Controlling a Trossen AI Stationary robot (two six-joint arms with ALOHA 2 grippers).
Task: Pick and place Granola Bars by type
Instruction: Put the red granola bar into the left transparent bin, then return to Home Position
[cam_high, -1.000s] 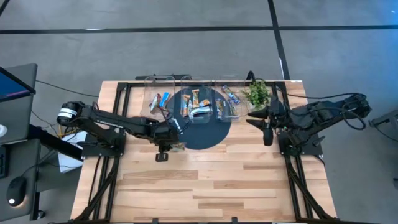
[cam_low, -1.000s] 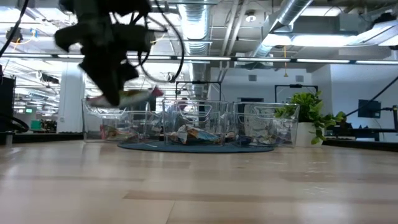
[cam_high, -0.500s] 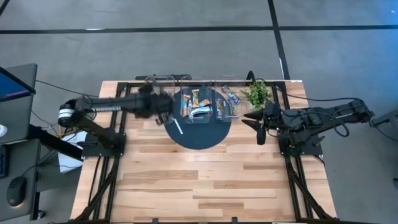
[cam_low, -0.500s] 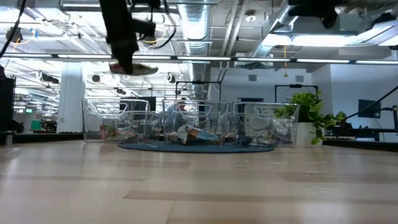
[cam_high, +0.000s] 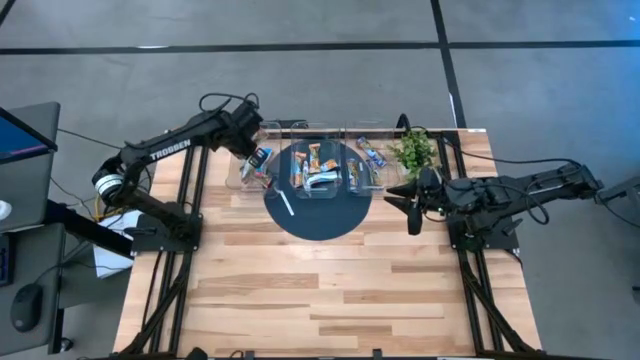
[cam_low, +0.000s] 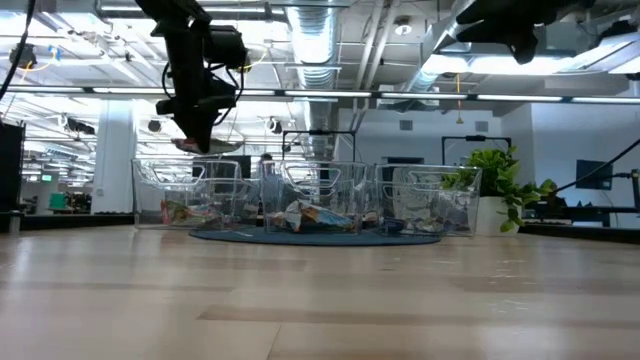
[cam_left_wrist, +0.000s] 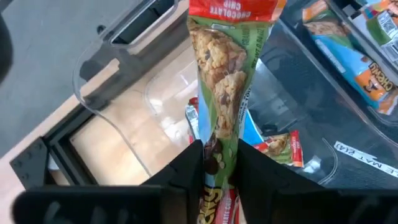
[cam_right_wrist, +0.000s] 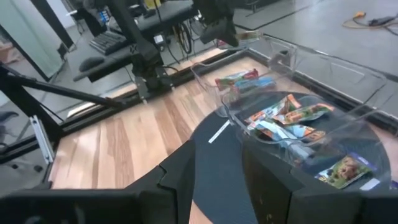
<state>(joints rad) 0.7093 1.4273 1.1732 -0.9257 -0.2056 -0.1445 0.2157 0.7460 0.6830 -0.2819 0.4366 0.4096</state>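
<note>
Three clear bins (cam_high: 312, 172) stand in a row at the table's far edge, holding granola bars (cam_high: 320, 168). Left gripper (cam_left_wrist: 219, 163) hangs above the left bin (cam_high: 254, 160), fingers clamped on a green-and-red chocolate chip bar (cam_left_wrist: 225, 93). Right gripper (cam_high: 400, 196) waits near the plant (cam_high: 413, 150), fingers parted, holding nothing.

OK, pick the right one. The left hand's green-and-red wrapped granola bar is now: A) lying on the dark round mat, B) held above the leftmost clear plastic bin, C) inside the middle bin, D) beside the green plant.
B: the left hand grips the green-and-red wrapped granola bar above the leftmost clear plastic bin, not yet released.
</note>
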